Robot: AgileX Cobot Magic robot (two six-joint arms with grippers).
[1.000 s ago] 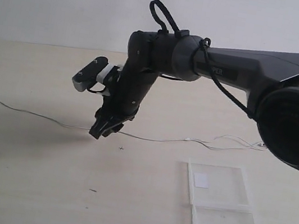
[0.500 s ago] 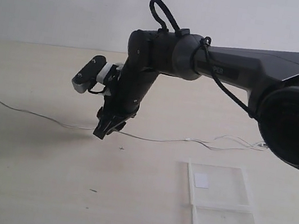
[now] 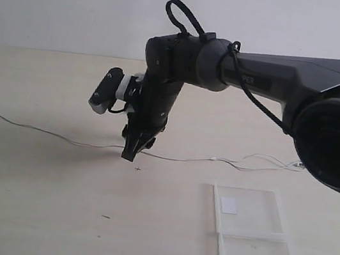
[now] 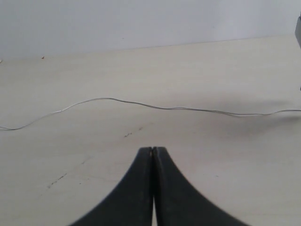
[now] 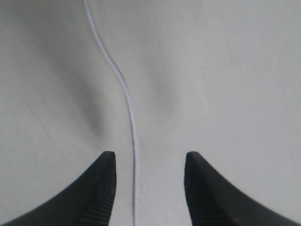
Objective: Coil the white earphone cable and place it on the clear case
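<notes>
The white earphone cable lies stretched across the table from the far left to a loose tangle of thin strands at the right. My right gripper points down right over the cable, open, and in its wrist view the cable runs between the two fingers, closer to one of them. The clear case lies open and flat at the front right, with a small white sticker inside. My left gripper is shut and empty, well above the table, with the cable lying ahead of it.
The right arm spans the upper right of the exterior view with a thick black cable looped over its wrist. A few small dark specks mark the pale tabletop.
The right gripper has shifted a little to the right along the cable and turned to point more straight down. The cable and the case have not moved.
</notes>
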